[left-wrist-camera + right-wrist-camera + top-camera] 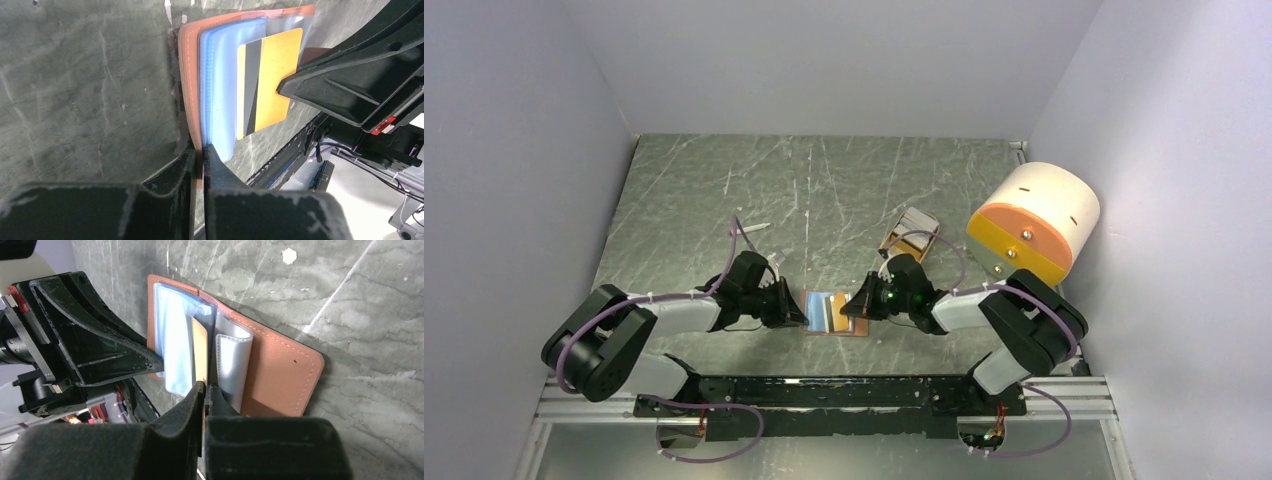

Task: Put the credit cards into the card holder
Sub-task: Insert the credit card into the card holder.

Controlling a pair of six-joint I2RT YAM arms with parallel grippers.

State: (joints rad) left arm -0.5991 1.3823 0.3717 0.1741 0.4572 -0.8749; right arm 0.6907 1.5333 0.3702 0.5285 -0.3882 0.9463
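Note:
The reddish-brown card holder (852,325) lies open on the table between both arms, its clear bluish sleeves (220,95) fanned up. My left gripper (202,150) is shut on the holder's leather edge (187,75) at its left side. My right gripper (205,387) is shut on the orange-yellow credit card (200,347), which stands on edge among the sleeves (175,350). The left wrist view shows this card (272,80), dark stripe up, part way inside a sleeve, with the right gripper's fingers (350,85) on its right end. In the top view the grippers, left (799,310) and right (856,305), meet over the holder.
A tan tray (911,235) holding a silvery card sits behind the right arm. The big cream-and-orange cylinder (1034,222) stands at the right wall. A small white stick (752,228) lies behind the left arm. Walls close in the table on three sides.

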